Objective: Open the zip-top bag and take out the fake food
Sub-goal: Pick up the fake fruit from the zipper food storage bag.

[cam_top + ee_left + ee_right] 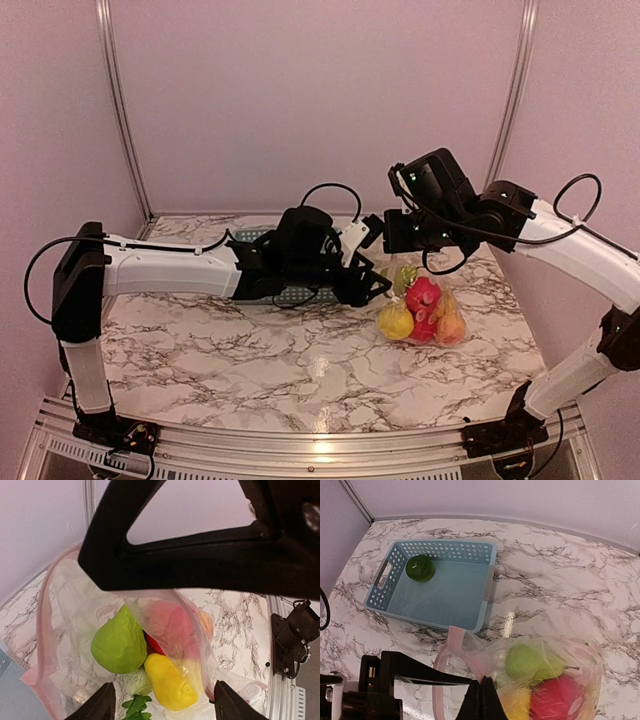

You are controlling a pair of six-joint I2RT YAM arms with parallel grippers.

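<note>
Marble table (pixel 250 350) carries the zip-top bag (pixel 70 610) right of centre, fake food (pixel 120 642) inside. The right gripper (pixel 480 700) clamps its pink rim; the left gripper (pixel 165 707), fingers apart, hangs over the open mouth, food just beneath.

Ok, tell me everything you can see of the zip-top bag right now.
The zip-top bag is clear, crinkly thin plastic with a pink zipper strip round its mouth, which gapes open. Its bottom sits on the marble table, beside the blue basket. The right fingers are shut on the rim, holding it up; the left fingers stand open at the mouth. Green, yellow, red and orange fake food lies inside.
</note>
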